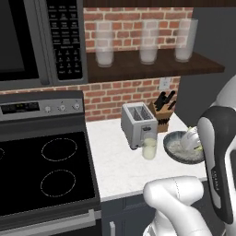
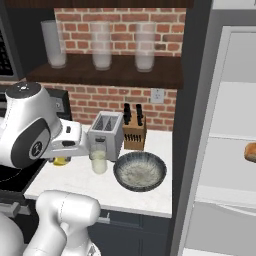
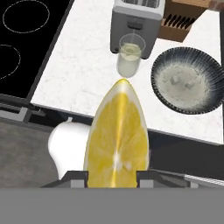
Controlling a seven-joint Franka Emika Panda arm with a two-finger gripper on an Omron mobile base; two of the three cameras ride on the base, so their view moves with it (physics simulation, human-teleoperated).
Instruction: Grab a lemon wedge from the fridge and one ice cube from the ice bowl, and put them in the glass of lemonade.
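While clamped in pincer point(image 3: 114, 175), lemon wedge point(image 3: 117, 140) bright yellow, pointed.

Lemon wedge point(image 3: 117, 138) pinched in hand point(image 3: 112, 176); glass of lemonade point(image 3: 130, 55) upright between toaster, ice bowl point(image 3: 189, 79)

Glass of lemonade point(image 1: 149, 148) on tabletop point(image 1: 115, 166) just before toaster point(image 1: 137, 123); ice bowl point(image 1: 179, 150) right of glass; knife block point(image 1: 162, 117) behind bowl, right of toaster; stove point(image 1: 44, 170) left.

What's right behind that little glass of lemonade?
The toaster stands just behind the glass of lemonade, with a knife block further right. The glass hides the toaster's lower front.
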